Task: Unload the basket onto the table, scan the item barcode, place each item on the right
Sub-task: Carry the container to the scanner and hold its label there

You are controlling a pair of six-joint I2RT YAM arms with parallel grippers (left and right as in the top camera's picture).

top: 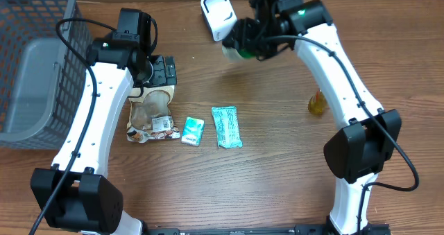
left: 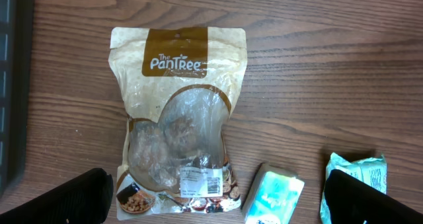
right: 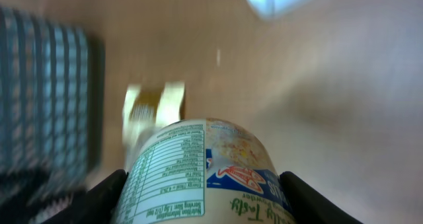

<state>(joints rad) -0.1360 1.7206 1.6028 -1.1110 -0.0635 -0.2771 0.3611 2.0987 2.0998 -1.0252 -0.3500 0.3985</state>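
Above, the right gripper clamps a rounded, glossy printed cup just beside the white, rounded-square scanner; the left gripper hangs wide open over a crinkled, clear-windowed pouch.

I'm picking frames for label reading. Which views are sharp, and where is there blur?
Left wrist: sharp, with the brown pouch and its printing crisp. Right wrist: the background is smeared, with the basket and the table blurred; the held cup is clearer, its nutrition panel partly legible. Overhead: sharp and evenly lit, no strong glare.
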